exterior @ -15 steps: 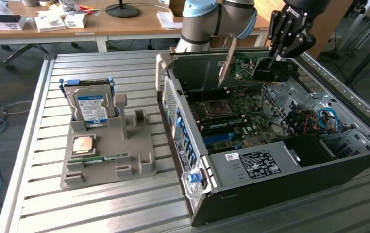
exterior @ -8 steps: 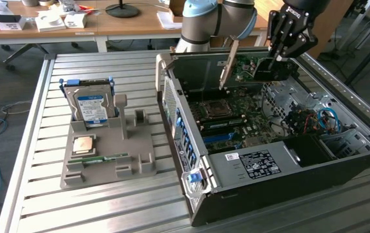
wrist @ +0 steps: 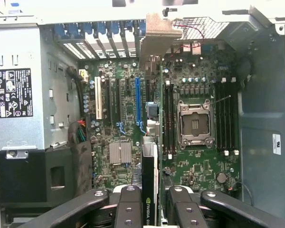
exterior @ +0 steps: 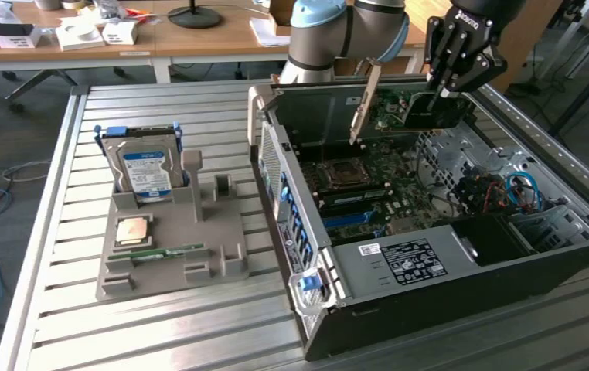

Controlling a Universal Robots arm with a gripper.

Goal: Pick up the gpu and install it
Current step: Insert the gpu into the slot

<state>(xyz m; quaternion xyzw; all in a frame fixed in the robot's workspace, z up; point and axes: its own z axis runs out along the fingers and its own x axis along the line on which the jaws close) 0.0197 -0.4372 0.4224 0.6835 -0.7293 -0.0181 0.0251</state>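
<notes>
The black gripper (exterior: 446, 90) is clamped on the gpu (exterior: 430, 112), holding it edge-down over the open computer case (exterior: 377, 325), probably to line it up with a motherboard (exterior: 377, 182) slot.

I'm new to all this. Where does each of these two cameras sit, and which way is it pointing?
Exterior view: stands off the arm, higher than the metal table, looking down across the open computer case; the arm and gripper show.
Wrist view: rides on the wrist, looking along the gripper into the case onto the motherboard; the dark fingers show.
Shared: the case's inside, the processor socket, and the graphics card clamped in the gripper.
</notes>
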